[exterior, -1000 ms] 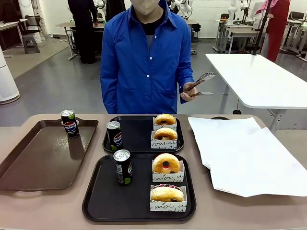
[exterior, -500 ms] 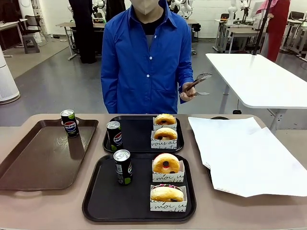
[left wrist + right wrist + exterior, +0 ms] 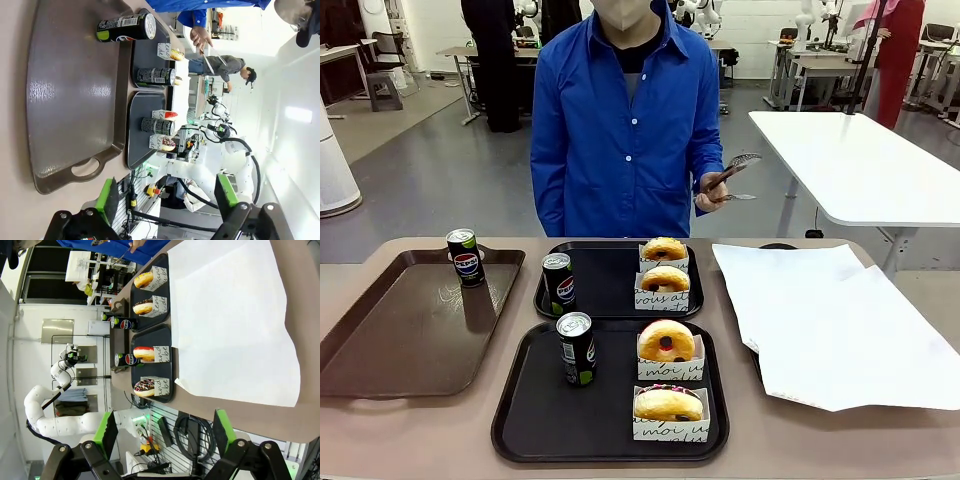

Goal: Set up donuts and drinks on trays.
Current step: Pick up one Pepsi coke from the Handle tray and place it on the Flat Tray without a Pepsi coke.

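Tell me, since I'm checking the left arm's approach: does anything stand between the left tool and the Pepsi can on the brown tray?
Nothing visible does. In the left wrist view the open left tool looks along the brown tray, whose bare floor lies between it and the can at the far end.

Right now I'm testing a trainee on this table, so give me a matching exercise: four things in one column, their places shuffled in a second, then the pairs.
Things:
1. Lone can
2. Tongs
3. White paper
4. Red-centred donut

Places:
A. In the person's hand
B. On the near black tray
C. On the brown tray
D. Spread over the table's right side

Pairs: 1-C, 2-A, 3-D, 4-B
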`<state>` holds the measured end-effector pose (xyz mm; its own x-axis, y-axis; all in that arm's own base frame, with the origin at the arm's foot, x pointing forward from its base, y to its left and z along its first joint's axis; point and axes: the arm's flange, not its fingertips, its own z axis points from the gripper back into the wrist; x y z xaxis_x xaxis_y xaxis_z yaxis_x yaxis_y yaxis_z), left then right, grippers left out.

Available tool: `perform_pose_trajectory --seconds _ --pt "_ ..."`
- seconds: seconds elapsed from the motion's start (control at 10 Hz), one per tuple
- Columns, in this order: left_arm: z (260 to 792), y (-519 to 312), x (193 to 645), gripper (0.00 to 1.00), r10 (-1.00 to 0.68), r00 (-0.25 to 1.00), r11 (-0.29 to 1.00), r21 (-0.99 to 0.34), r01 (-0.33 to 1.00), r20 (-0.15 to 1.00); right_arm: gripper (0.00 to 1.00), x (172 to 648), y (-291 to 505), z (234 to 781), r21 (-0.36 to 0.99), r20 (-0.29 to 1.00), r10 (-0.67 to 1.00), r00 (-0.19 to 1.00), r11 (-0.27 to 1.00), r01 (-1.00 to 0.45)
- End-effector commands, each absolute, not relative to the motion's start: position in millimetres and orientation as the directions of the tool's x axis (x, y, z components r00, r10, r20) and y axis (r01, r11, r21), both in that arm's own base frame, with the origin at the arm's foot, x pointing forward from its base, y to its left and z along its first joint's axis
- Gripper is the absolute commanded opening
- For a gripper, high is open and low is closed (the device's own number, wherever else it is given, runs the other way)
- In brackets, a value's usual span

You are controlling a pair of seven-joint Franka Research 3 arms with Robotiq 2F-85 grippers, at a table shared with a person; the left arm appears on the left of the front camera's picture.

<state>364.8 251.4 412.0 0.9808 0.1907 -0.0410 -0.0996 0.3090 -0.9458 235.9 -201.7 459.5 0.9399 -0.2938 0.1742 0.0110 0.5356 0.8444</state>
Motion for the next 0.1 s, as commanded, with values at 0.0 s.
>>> perform_pose_trajectory --seconds 0.0 --pt "415.0 250.1 361.1 1.00 0.193 0.981 0.302 -0.949 -0.093 -0.035 1.00 234.4 -200.1 457.6 0.844 0.174 -0.291 0.941 0.536 0.010"
